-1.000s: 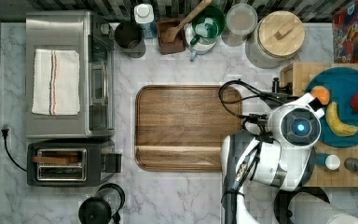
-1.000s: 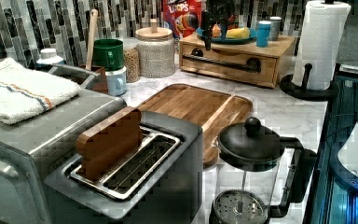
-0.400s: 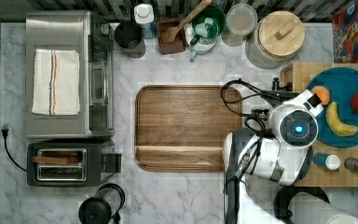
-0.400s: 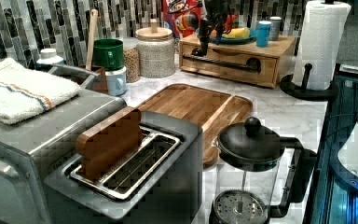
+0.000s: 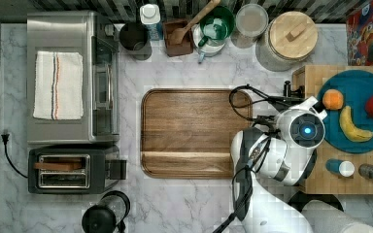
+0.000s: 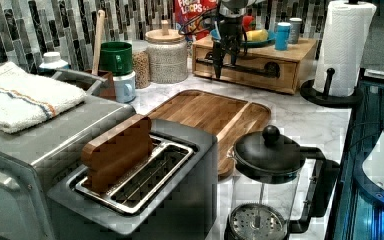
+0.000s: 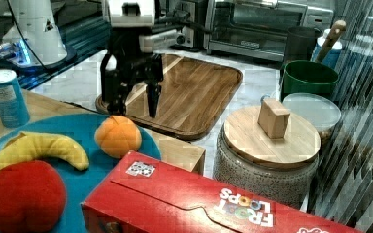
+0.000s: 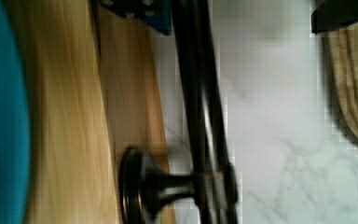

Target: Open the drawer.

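The drawer (image 6: 252, 61) is the front of a light-wood box (image 5: 349, 179) at the top view's right, and it looks flush with the box. A long black bar handle (image 6: 254, 74) runs across it on black mounts. My gripper (image 6: 224, 67) hangs over the handle's middle, open, with one finger on each side of the bar. The wrist view has the bar (image 8: 200, 116) and a mount (image 8: 140, 186) close up, with the gripper (image 8: 242, 14) open around the bar. The right view shows the open gripper (image 7: 132, 104) pointing down beside the box.
A brown wooden tray (image 5: 194, 133) lies beside the box. On the box stand a blue plate (image 5: 354, 87) with fruit and two shakers (image 5: 342, 167). A lidded jar (image 5: 286, 39), a cereal box (image 5: 369, 34) and a paper towel roll (image 6: 342, 47) stand near.
In the left view the gripper has come down from above the box to the level of the handle bar. The drawer has not moved.
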